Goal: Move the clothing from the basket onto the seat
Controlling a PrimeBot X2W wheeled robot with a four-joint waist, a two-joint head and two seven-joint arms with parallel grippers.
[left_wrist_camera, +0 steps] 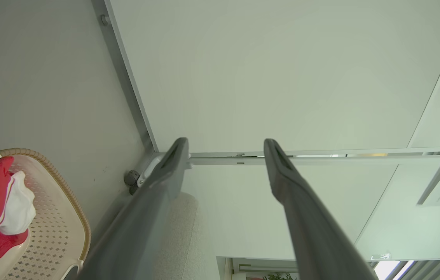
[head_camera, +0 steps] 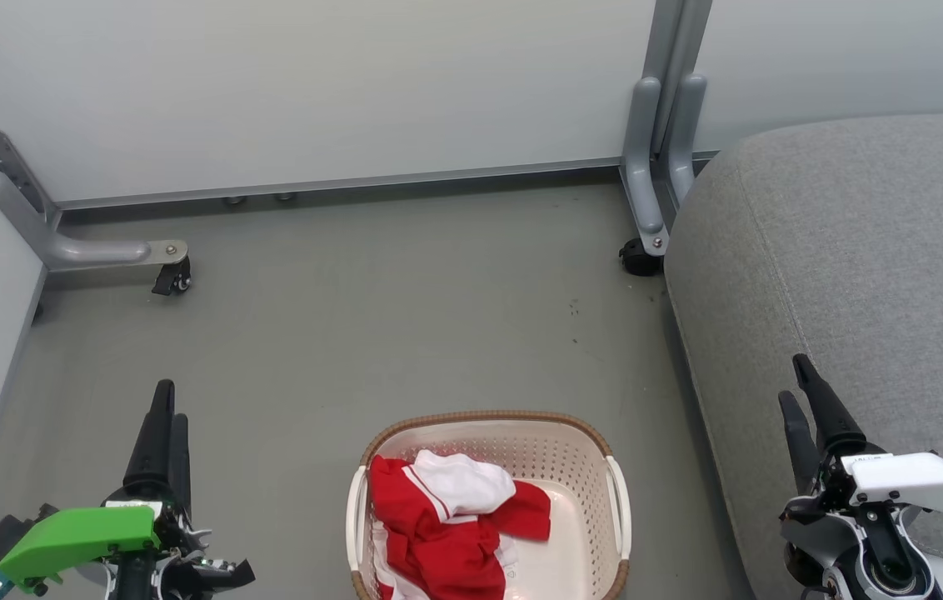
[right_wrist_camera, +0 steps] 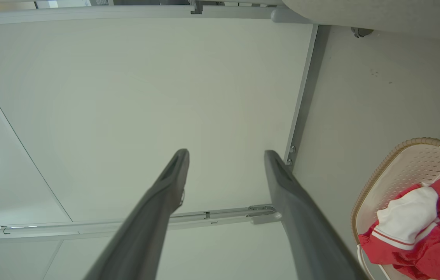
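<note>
Start pose, nothing grabbed. Basket (head_camera: 488, 418) sits on the floor (head_camera: 355, 317), right in front of the robot. Clothing (head_camera: 438, 525) is inside the basket, bunched toward its left half. It is a red heap with a white panel folded on top, and the basket's right half is bare. Seat (head_camera: 855, 250) is to the right of the basket, near it, with a strip of floor between them.

Left end effector (head_camera: 172, 404) is left of the basket, well apart from it, fingers spread, empty. Right end effector (head_camera: 794, 379) is right of the basket, over the seat's near edge, fingers spread, empty.

Both look parked either side of the basket so either arm can drop in. Fingers are wide, probably ready for a bulky soft pinch. The right arm is the handier one for the drop, being seat-side. The raised white fold looks like the easiest bite. Risk: the garments are tangled, so one pull may drag both or snag on the rim.
</note>
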